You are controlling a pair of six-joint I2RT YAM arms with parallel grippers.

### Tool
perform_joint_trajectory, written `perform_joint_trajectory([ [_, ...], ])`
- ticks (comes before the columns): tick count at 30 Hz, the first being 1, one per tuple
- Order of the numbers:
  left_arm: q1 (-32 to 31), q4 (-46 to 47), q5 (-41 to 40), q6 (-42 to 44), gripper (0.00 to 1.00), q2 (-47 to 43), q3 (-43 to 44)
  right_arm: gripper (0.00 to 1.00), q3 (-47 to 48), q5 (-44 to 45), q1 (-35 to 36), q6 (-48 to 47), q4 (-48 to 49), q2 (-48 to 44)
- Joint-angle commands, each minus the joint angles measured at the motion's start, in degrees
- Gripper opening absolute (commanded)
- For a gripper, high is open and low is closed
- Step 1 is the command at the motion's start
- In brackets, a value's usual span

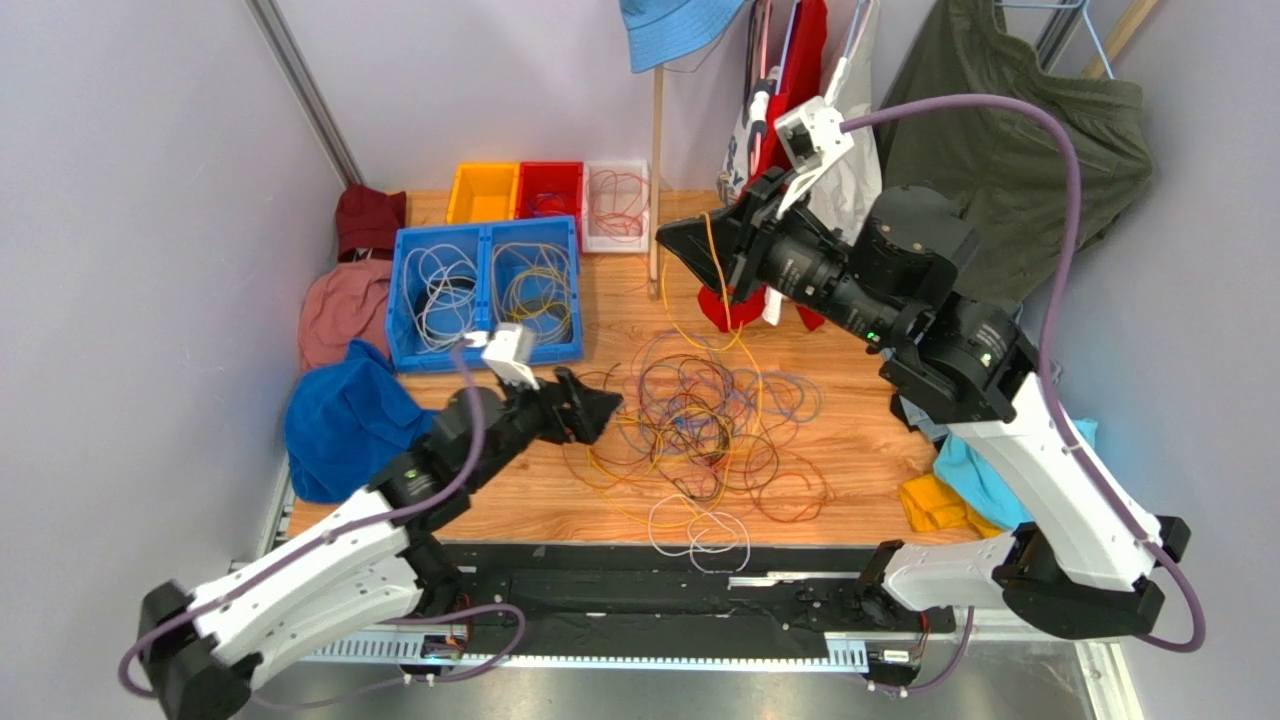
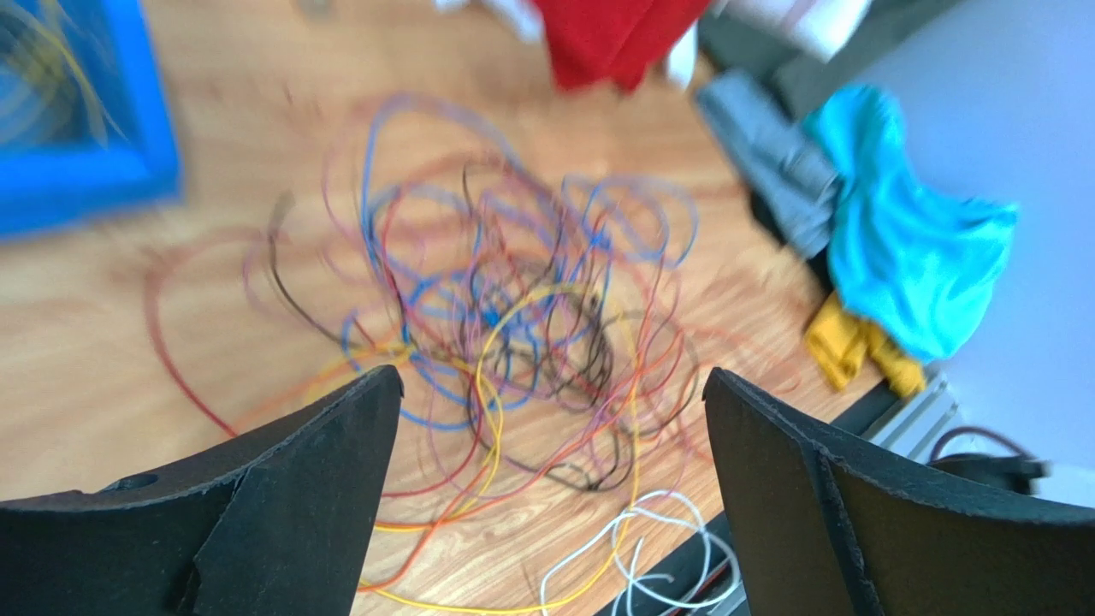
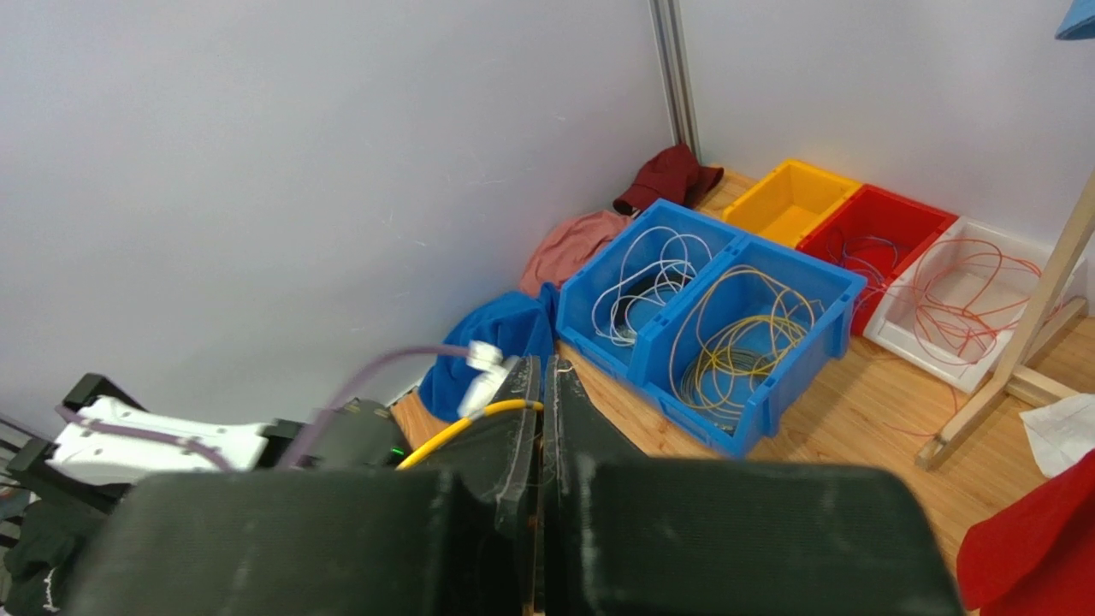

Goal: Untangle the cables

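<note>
- Right wrist view: the right gripper (image 3: 541,385) is clenched on a yellow cable (image 3: 465,427), which comes out to the left of the closed fingers.
  - The pinch on a single strand looks meant to draw it clear of the others.
  - At the far left a blue bin (image 3: 668,392) holds white coils in one compartment and yellow coils in the other, so freed strands seem to be sorted by colour.
  - Farther along the far edge stand a yellow bin (image 3: 791,193), a red bin (image 3: 900,212) and a white bin (image 3: 919,357) with red loops in it.
- Left wrist view: the left gripper (image 2: 553,398) is released, its fingers (image 2: 296,501) spread wide with nothing between them.
  - The picture is blurred; the tangle of cables (image 2: 514,295) lies on the wooden table (image 2: 116,334) just beyond the tips.
  - A white cable (image 2: 630,546) loops at the near side of the heap.
  - A teal cloth (image 2: 913,244) sits off to the right.
- Top view: the tangle is in the middle of the table.
  - The right gripper is raised over the tangle's far side, with the yellow strand hanging from it down into the pile.
  - The left gripper is well above the table at the left edge of the heap, its open jaws facing it.
  - I judge it has just let go and is drawing back from the heap while the right arm pulls; the whole knot may lift along with the yellow strand.
</note>
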Motion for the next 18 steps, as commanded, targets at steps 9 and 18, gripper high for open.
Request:
perform_joint_trajectory([
  [9, -0.28, -40.68, -14.57, 4.33, 0.97, -18.57, 12.07, 0.00, 4.39, 1.38, -1.67, -2.91, 9.98, 10.91],
  [18, -1.34, -53.35, -18.00, -4.79, 0.98, -31.32, 13.82, 0.00, 16.60, -3.19, -6.68, -5.29, 19.11, 27.69],
])
